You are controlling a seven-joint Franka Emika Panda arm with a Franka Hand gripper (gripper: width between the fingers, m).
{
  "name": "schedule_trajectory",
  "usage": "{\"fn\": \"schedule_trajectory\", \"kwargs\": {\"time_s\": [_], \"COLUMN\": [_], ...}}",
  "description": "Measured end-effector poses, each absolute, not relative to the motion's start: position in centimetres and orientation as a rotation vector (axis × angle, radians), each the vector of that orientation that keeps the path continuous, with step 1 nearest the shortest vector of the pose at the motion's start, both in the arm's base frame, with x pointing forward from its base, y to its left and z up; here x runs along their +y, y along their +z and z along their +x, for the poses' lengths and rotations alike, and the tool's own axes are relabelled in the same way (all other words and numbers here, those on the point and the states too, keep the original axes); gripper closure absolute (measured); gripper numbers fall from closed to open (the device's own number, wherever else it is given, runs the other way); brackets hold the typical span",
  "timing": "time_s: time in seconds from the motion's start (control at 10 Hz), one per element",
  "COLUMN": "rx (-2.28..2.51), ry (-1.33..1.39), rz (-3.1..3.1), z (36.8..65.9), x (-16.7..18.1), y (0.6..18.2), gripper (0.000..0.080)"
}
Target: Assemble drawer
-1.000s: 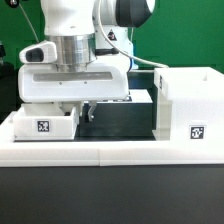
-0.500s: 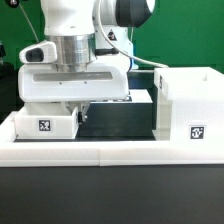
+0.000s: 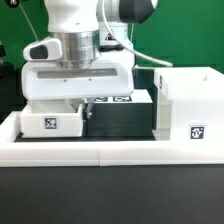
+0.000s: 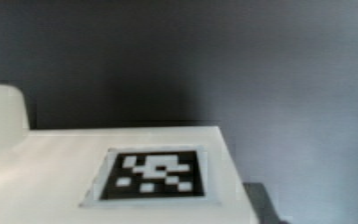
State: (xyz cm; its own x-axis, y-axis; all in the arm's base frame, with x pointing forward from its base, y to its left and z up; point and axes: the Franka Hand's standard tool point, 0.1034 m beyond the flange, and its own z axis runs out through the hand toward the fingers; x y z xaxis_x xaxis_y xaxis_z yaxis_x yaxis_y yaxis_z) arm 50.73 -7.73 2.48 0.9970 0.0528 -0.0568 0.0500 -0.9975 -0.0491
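Working toward the drawer, I hold the fingers at the small tray on the worktop's near corner, exterior view's left, grip closed on the tray's wall, likely to feed the shell at the opposite corner.

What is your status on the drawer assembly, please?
Gripper low at the small tray, jaws closed on its wall. Box shell stands apart, exterior view's right. Nothing seen blocking.

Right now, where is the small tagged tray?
The tray sits at the exterior view's left, just behind the low border wall, beneath the gripper; the tall box shell stands at the right.
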Motion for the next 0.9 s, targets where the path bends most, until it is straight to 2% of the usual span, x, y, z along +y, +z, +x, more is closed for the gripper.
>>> {"fn": "schedule_trajectory", "kwargs": {"time_s": [0.1, 0.3, 0.9], "rx": [-0.147, -0.167, -0.948], "ry": [0.092, 0.092, 0.04], "rz": [-3.084, -3.084, -2.967], "z": [51.13, 50.98, 51.35], "x": [-7.28, -7.41, -7.26], "y": [3.06, 2.76, 2.72], "gripper": [0.0757, 0.0757, 0.0757]}}
